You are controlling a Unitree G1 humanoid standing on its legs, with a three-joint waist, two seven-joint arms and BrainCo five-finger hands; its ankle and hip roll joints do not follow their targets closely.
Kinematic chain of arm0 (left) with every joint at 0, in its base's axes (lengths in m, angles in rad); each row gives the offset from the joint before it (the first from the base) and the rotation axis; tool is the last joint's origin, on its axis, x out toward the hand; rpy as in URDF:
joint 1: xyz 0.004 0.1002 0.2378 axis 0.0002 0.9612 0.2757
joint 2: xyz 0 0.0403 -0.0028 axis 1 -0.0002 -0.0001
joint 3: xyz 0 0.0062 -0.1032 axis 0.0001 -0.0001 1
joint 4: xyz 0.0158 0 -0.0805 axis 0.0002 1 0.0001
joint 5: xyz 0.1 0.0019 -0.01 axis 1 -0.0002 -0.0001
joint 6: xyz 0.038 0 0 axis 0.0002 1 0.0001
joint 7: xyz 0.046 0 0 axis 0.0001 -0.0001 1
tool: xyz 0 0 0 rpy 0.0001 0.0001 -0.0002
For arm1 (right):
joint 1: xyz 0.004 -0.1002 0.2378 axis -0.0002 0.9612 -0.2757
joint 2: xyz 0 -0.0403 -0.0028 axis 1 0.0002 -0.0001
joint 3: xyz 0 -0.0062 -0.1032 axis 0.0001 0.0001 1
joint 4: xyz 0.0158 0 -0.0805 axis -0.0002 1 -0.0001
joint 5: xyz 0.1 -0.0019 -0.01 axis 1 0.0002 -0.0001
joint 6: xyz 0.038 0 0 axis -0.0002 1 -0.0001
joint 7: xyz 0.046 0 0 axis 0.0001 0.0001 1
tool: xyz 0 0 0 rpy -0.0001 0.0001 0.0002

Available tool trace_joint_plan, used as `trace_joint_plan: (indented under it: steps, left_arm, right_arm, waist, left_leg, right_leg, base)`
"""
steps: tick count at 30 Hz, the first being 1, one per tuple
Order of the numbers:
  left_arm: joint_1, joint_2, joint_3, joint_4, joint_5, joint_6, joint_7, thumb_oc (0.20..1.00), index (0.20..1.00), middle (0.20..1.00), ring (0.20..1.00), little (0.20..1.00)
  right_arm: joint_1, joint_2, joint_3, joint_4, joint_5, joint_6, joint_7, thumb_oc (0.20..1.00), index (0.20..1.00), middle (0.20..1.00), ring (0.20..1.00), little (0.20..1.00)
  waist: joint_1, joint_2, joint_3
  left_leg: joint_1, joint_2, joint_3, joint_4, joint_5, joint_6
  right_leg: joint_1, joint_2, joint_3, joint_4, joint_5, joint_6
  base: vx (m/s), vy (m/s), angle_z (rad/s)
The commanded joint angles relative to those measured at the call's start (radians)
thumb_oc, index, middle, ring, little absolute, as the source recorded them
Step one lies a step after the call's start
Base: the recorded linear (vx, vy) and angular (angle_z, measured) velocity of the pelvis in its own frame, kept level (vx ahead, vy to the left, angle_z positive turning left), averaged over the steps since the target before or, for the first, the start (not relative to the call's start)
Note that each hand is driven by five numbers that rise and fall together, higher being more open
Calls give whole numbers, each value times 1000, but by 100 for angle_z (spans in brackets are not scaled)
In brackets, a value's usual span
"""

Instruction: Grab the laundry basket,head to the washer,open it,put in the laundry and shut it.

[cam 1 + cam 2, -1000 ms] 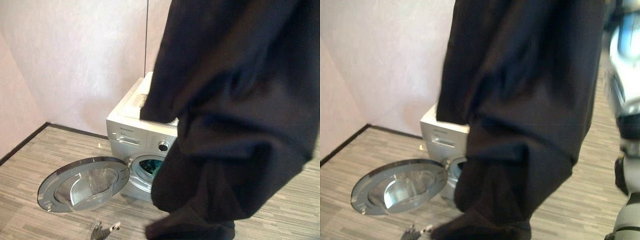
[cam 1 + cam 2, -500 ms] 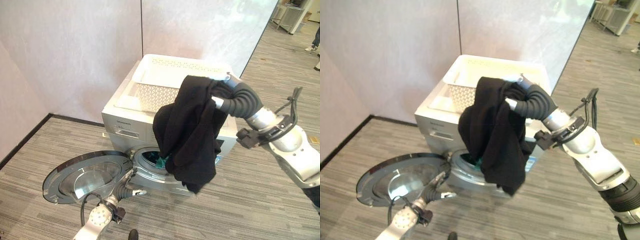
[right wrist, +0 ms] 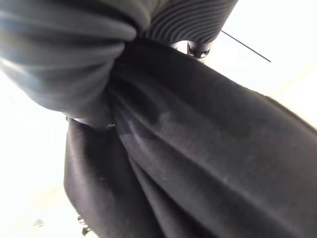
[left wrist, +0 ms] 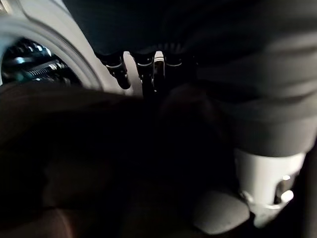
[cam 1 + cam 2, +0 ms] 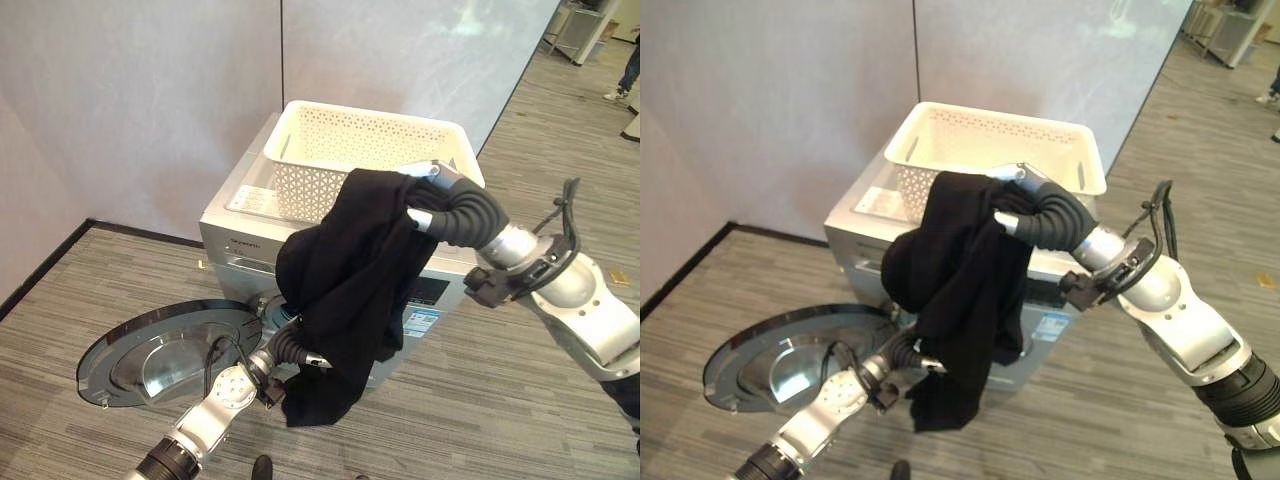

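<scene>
- Black garment (image 5: 345, 280) is hanging from the right hand (image 5: 425, 190) in front of the washer (image 5: 235, 245); its lower end is dangling past the drum opening toward the floor (image 5: 80, 290) at 6 o'clock. Risk: it may be dropping onto the floor instead of going into the drum if released here.
- Garment is draping across the opening and over the front panel, hiding the drum. Risk: cloth bunching on the rim or getting caught when the door (image 5: 165, 350) is swinging shut.
- Door is lying wide open at 8 o'clock of the washer, low and near the left arm. Risk: the arm bumping it while working the cloth in.
- White laundry basket (image 5: 365, 150) is sitting on top of the washer at 12 o'clock, close behind the right hand. Risk: a pull on the garment may be nudging the basket.
- Right hand: fingers are closing around the top of the garment, carrying its weight, as its wrist view shows.
- Left hand (image 5: 290, 350): reaching under the hanging cloth by the opening, fingers (image 4: 121, 74) are buried in dark fabric; it is open and just touching, not gripping.
</scene>
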Motion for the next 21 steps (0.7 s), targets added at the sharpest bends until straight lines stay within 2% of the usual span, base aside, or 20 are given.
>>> trace_joint_plan:
  steps: [1,7,11,21]
  left_arm:
    - [-72,14,-7,-54,-71,-22,2,1000,1000,1000,1000,1000]
    - [-132,22,-82,-102,-227,39,-39,1000,1000,1000,1000,1000]
    - [-181,17,-118,-91,-235,52,-42,1000,1000,1000,1000,1000]
    - [-347,-100,-258,53,-249,65,-31,1000,1000,1000,1000,1000]
  right_arm:
    - [-76,14,-22,17,-37,2,-62,200,200,200,200,200]
    - [-92,59,10,94,-91,52,-84,200,200,200,200,200]
    - [-111,88,29,113,-87,60,-89,200,200,200,200,200]
    - [-173,166,79,137,-66,59,-113,200,200,200,200,200]
  waist:
    - [23,-10,13]
    - [24,1,20]
    - [23,3,23]
    - [4,3,30]
  left_leg:
    - [45,-19,24,7,-111,17]
    - [39,-21,15,7,-106,19]
    - [38,-24,12,7,-106,19]
    - [39,-25,19,7,-111,21]
  right_leg:
    - [50,-27,5,27,-60,39]
    - [51,-29,-5,27,-60,39]
    - [52,-29,-6,27,-60,39]
    - [49,-30,1,27,-61,39]
  base:
    - [0,0,0]
    - [1,2,2]
    - [-2,4,4]
    - [1,0,0]
